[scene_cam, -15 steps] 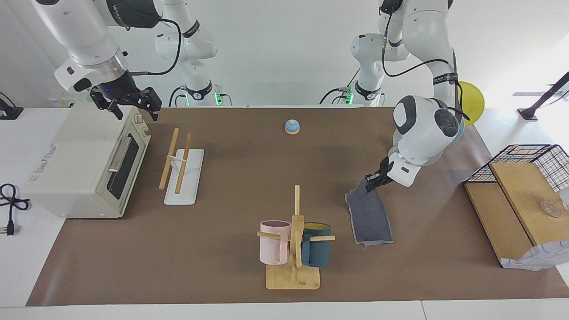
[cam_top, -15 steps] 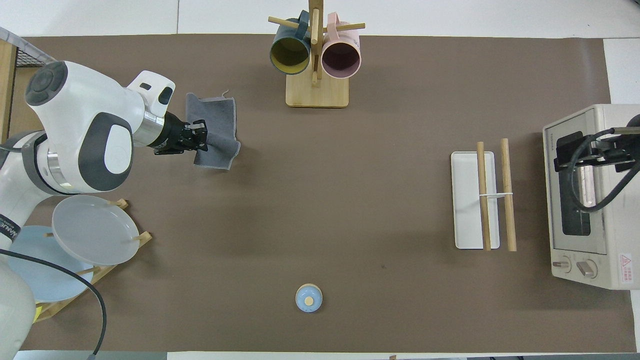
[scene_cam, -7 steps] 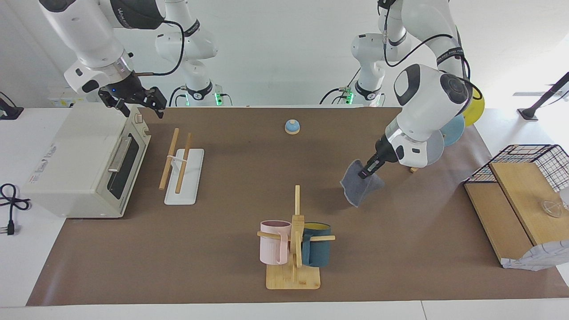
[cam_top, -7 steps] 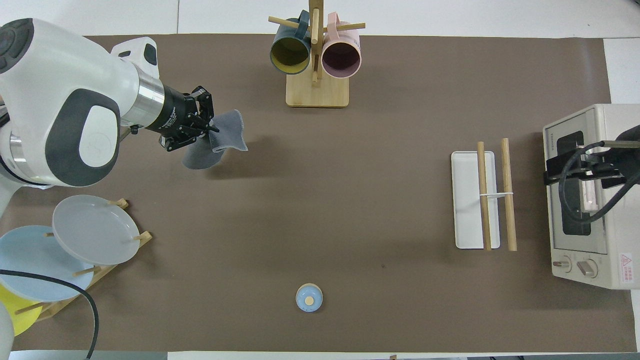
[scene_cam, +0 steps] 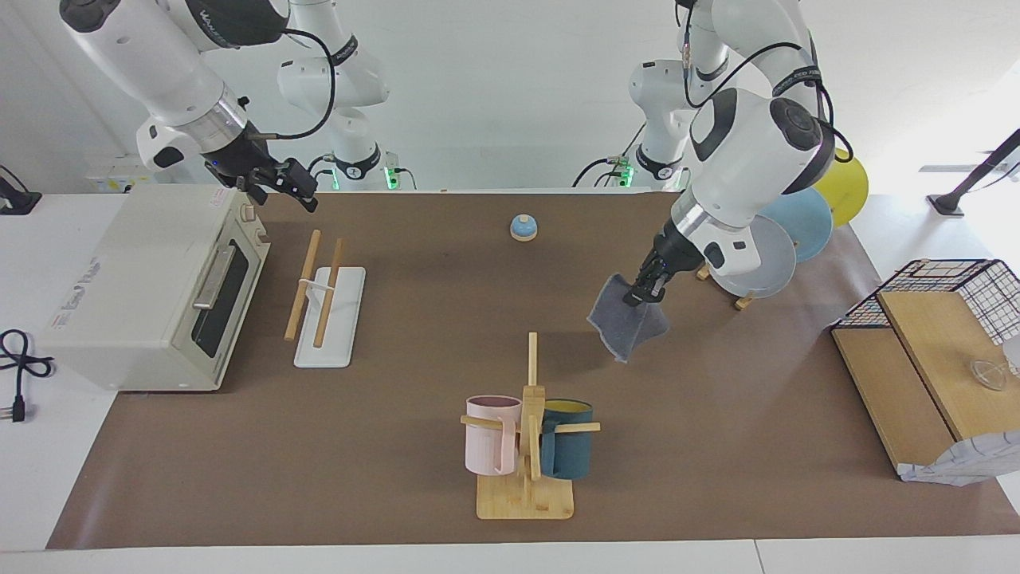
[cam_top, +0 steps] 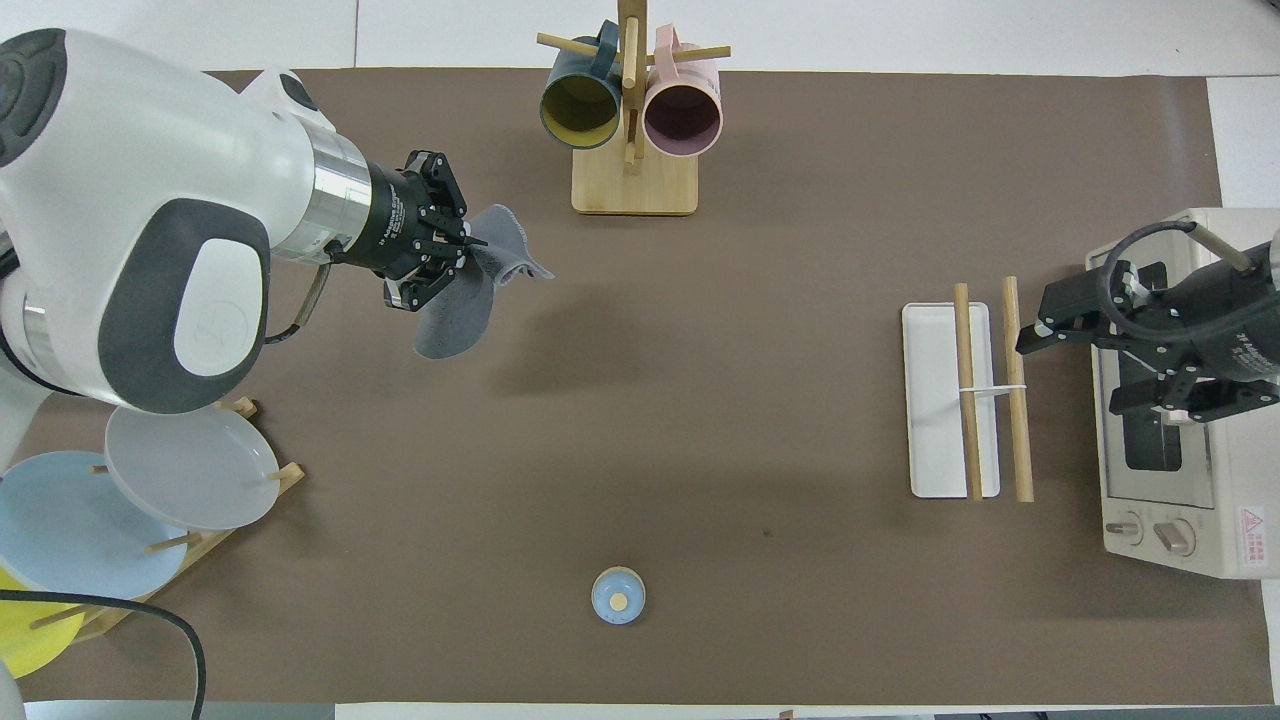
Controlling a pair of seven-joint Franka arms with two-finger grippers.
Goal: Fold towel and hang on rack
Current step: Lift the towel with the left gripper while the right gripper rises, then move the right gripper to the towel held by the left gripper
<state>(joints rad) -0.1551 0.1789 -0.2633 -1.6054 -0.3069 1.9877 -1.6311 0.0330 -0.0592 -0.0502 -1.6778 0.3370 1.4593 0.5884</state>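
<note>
1. The left gripper is closed on one edge of the towel, a small soft cloth that is grey
2. The towel hangs free from the fingertips in loose folds, lifted off the brown table cover; it is over the part of the table toward the left arm's end, well apart from the rack
3. A grip at the edge lets the cloth fall down by its own weight, which probably helps to lay it over a rod
4. The rack, two parallel light wooden rods on a flat white rectangular base, stands toward the right arm's end, just beside the cream toaster oven
5. The right gripper has its fingers wide apart and holds nothing; it is in the air over the oven's edge near the rack, likely to help there
</note>
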